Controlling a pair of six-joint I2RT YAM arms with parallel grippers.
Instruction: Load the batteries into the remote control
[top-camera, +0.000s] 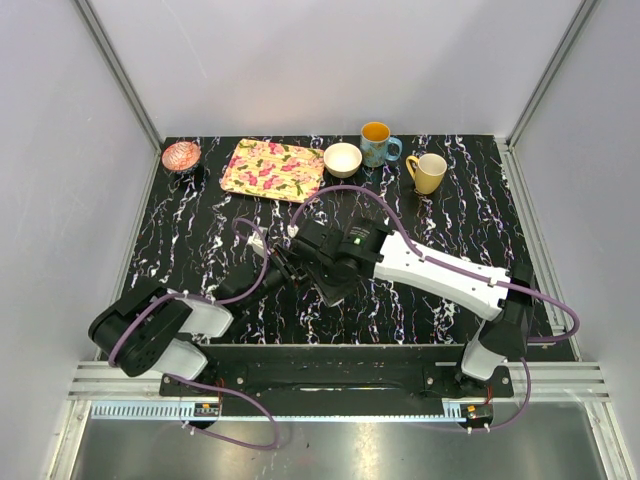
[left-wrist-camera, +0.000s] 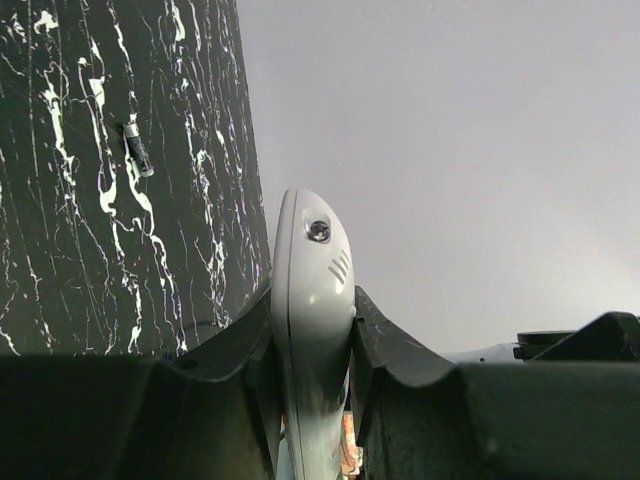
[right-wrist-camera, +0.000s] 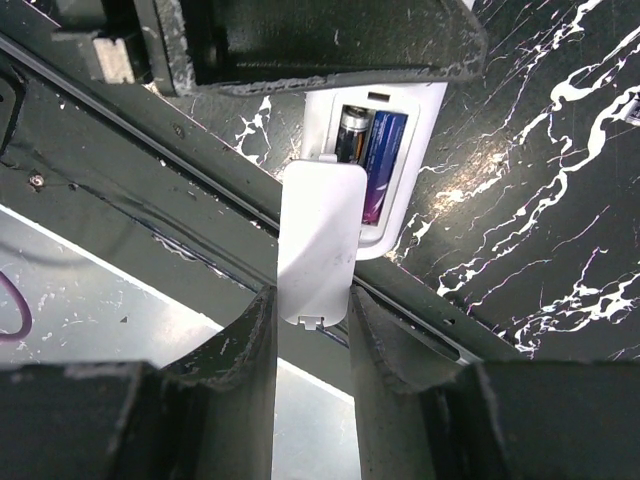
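My left gripper (left-wrist-camera: 312, 318) is shut on the white remote control (left-wrist-camera: 312, 255) and holds it edge-on above the table; its rounded end points away. In the right wrist view the remote's open battery compartment (right-wrist-camera: 372, 160) holds a black battery (right-wrist-camera: 350, 133) and a blue-purple battery (right-wrist-camera: 382, 160). My right gripper (right-wrist-camera: 312, 305) is shut on the loose white cover piece (right-wrist-camera: 318, 240), whose far end rests at the compartment's edge. A loose battery (left-wrist-camera: 137, 150) lies on the black marbled table. From above, both grippers meet mid-table by the remote (top-camera: 260, 242).
At the back of the table stand a pink bowl (top-camera: 181, 155), a floral tray (top-camera: 272, 168), a white bowl (top-camera: 343, 158), a blue mug (top-camera: 377, 144) and a yellow mug (top-camera: 428, 172). White walls enclose the table.
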